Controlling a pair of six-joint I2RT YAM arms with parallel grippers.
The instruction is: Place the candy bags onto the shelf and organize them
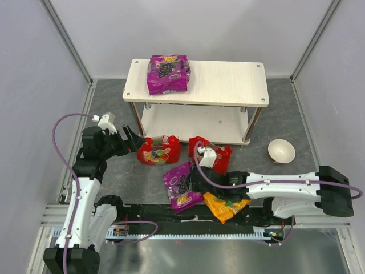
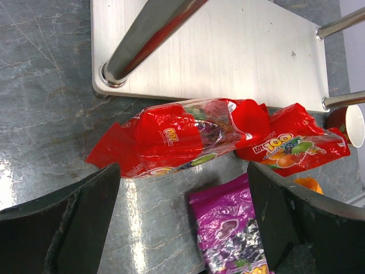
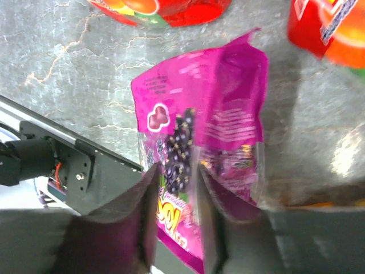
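Hovering well above the grey tabletop (image 1: 108, 103), the left gripper (image 2: 182, 178) has its fingers spread wide with nothing between them. Right ahead of it lies the first red bag (image 2: 177, 137), stretched along the front edge of the shelf (image 1: 228, 80) at its lower board. The second red bag (image 2: 293, 145) sits just beside the first, also on the tabletop in front of the shelf.

Over to the right gripper (image 3: 177, 171): it is down on the loose purple bag (image 3: 199, 114), which is bent and partly raised off the tabletop, nearer the arms than the red pair. Its fingers stand only a narrow slot apart, grape print showing between them. Whether they are pinching the plastic or merely resting against it, I cannot tell.

The orange-yellow bag (image 1: 225, 206) lies partly under the right arm, just beside the loose purple bag's near corner. Up top, the shelved purple bag (image 1: 168, 74) lies flat at the left end of the upper board. A small white bowl (image 1: 281, 150) stands on the tabletop to the right of the shelf, well apart from the bags.
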